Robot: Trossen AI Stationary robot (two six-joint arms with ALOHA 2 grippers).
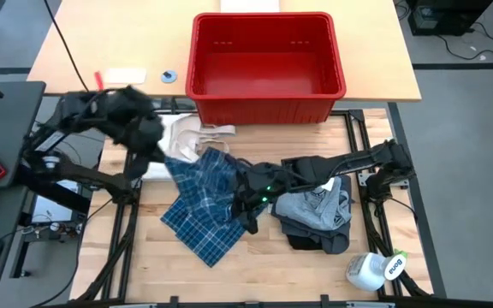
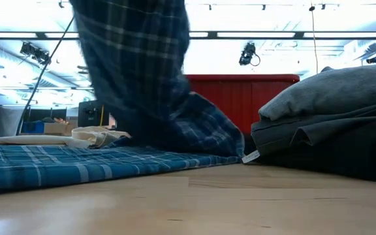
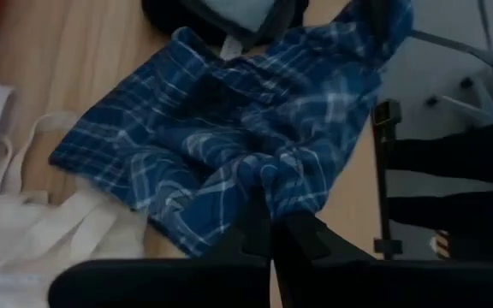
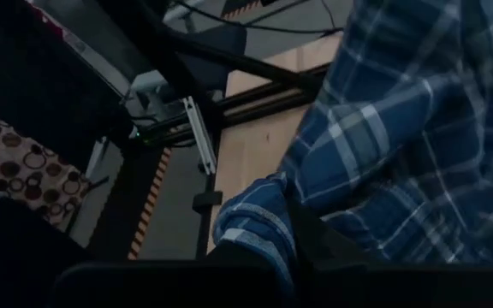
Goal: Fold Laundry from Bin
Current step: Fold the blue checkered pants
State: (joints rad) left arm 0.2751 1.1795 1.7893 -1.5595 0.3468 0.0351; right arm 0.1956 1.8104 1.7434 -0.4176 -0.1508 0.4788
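High view first: we see the plaid shirt (image 1: 202, 210) spread on the wooden table (image 1: 255, 265) in front of the red bin (image 1: 265, 64), which sits at the far edge with nothing visible inside. The shirt is blue with white checks, rumpled, part of it flat on the wood and part pulled up. Both arms cover some of it, so we cannot follow its full outline or find its sleeves.

We find the left gripper (image 1: 154, 152) at the shirt's far left edge. In its wrist view the fingers (image 3: 251, 239) are clenched on a bunched fold of plaid. The right gripper (image 1: 248, 204) sits at the shirt's right edge, and its wrist view shows plaid cloth pinched at its tip, the fingers themselves mostly lost in shadow.

From table height, a hanging curtain of plaid fills the middle and blocks part of the bin; both grippers are out of sight there.

To the right lies a pile of folded clothes (image 1: 317, 214), light grey over darker grey and black, partly under the right arm. A cream cloth with strap loops (image 1: 191, 137) lies left of the shirt, near the bin. A white bottle (image 1: 373, 269) lies at the near right corner.
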